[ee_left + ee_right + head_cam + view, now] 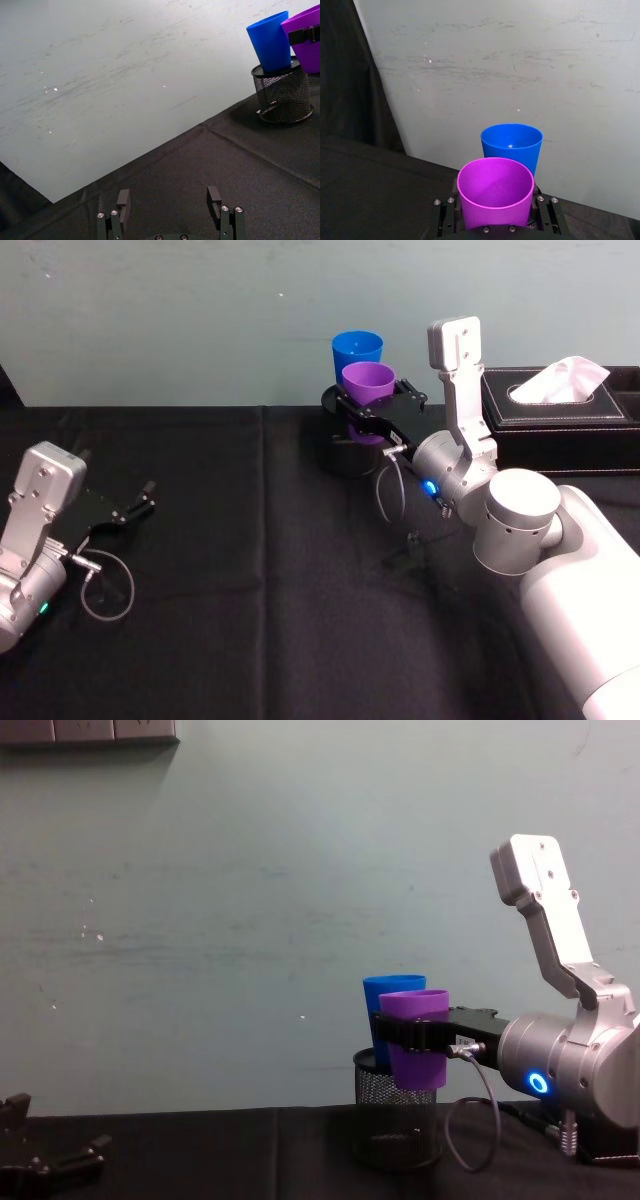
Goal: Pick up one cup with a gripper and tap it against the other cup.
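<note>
So the biggest thing here is the black-cloth surface (250, 640), and almost everything that matters is bunched at its far edge by the wall. The right arm (510, 520), the silver one with the blue ring light, reaches forward from the right so its wrist lines up level with the cups. Behind it sits a black tissue box (560, 430), well out of the way and not part of the job. Next down is the black mesh pen holder (282, 92), which works as a stand: the blue cup (357, 348) sits upright on top of it, raised off the surface, so its wall is at a handy height for tapping. The purple cup (367, 382) is held upright in the air just on the robot's side of the blue one, rim a bit lower, its base hanging beside the holder's top. The right gripper (370, 408) is clamped around its middle, one finger on each side, which leaves the rim and far wall bare for contact. Whether the two cups actually touch here is impossible to tell, since they overlap from every angle. Looks like the tap itself is the step in hand. The left gripper (128, 508) sits parked low on the left, fingers spread and holding nothing.
</note>
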Action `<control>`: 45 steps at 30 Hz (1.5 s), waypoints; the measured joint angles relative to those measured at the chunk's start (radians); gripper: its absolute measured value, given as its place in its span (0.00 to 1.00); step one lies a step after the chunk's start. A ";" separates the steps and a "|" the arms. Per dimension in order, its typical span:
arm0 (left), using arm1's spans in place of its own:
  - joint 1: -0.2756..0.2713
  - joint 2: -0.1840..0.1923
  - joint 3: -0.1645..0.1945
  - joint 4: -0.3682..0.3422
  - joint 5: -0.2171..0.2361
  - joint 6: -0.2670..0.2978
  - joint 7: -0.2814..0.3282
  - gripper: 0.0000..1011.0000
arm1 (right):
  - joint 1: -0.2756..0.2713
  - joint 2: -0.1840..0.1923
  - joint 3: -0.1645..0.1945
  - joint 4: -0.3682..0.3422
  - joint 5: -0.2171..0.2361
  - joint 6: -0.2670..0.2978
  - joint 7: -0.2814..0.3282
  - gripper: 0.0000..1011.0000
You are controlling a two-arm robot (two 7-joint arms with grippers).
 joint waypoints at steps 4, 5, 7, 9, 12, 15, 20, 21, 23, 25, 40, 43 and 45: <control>0.000 0.000 0.000 0.000 0.000 0.000 0.000 0.99 | 0.000 0.000 0.000 0.000 0.000 0.000 0.000 0.72; 0.000 0.000 0.000 0.000 0.000 0.000 0.000 0.99 | 0.000 0.000 0.000 0.000 0.000 0.000 0.000 0.72; 0.000 0.000 0.000 0.000 0.000 0.000 0.000 0.99 | 0.000 0.000 0.000 0.000 0.000 0.000 0.000 0.72; 0.000 0.000 0.000 0.000 0.000 0.000 0.000 0.99 | 0.000 0.000 0.000 0.000 0.000 0.000 0.000 0.72; 0.000 0.000 0.000 0.000 0.000 0.000 0.000 0.99 | 0.000 0.000 0.000 0.000 0.000 0.000 0.000 0.72; 0.000 0.000 0.000 0.000 0.000 0.000 0.000 0.99 | 0.000 0.000 0.000 0.000 0.000 0.000 0.000 0.72; 0.000 0.000 0.000 0.000 0.000 0.000 0.000 0.99 | 0.000 0.000 0.000 0.000 0.000 0.000 0.000 0.72; 0.000 0.000 0.000 0.000 0.000 0.000 0.000 0.99 | 0.000 0.000 0.000 0.000 0.000 0.000 0.000 0.72; 0.000 0.000 0.000 0.000 0.000 0.000 0.000 0.99 | 0.000 0.000 0.000 0.000 0.000 0.000 0.000 0.72; 0.000 0.000 0.000 0.000 0.000 0.000 0.000 0.99 | 0.000 0.000 0.000 0.000 0.000 0.000 0.000 0.72; 0.000 0.000 0.000 0.000 0.000 0.000 0.000 0.99 | 0.000 0.000 0.000 0.000 0.000 0.000 0.000 0.72; 0.000 0.000 0.000 0.000 0.000 0.000 0.000 0.99 | 0.000 0.000 0.000 0.000 0.000 0.000 0.000 0.72; 0.000 0.000 0.000 0.000 0.000 0.000 0.000 0.99 | 0.000 0.000 0.000 0.000 0.000 0.000 0.000 0.72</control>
